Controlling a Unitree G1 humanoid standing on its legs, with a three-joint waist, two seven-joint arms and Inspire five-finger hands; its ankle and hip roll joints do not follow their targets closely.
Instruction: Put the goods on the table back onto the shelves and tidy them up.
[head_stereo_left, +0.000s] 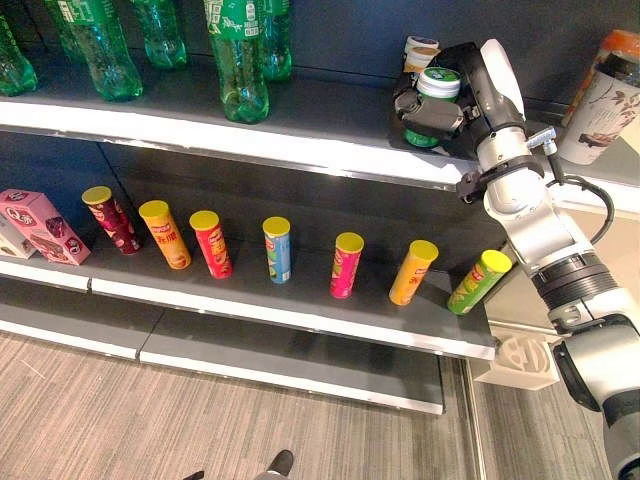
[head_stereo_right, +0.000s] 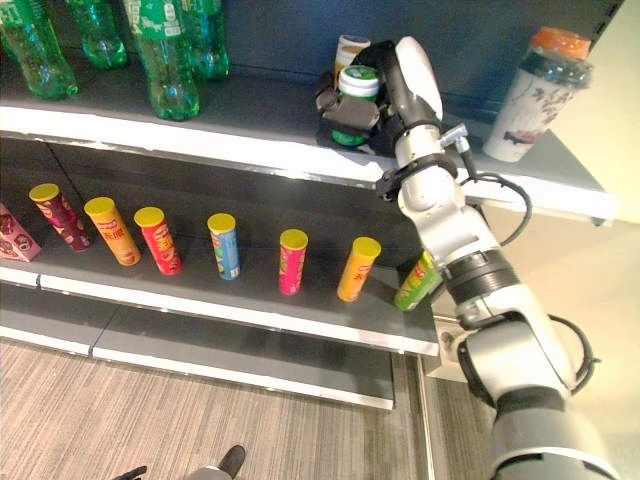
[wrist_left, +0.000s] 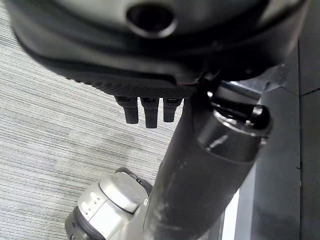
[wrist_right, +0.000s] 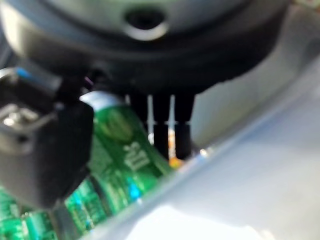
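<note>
Left of my work, green soda bottles (head_stereo_left: 240, 60) stand along the top shelf (head_stereo_left: 200, 130) and chip tubes (head_stereo_left: 277, 249) line the middle shelf. My right hand (head_stereo_left: 432, 112) has its fingers curled round a green white-capped can (head_stereo_left: 434, 95), holding it upright over the top shelf's right end so it should set down standing beside the cup (head_stereo_left: 420, 50) behind it. My left hand (wrist_left: 150, 110) hangs over the floor, fingers relaxed, idle.
</note>
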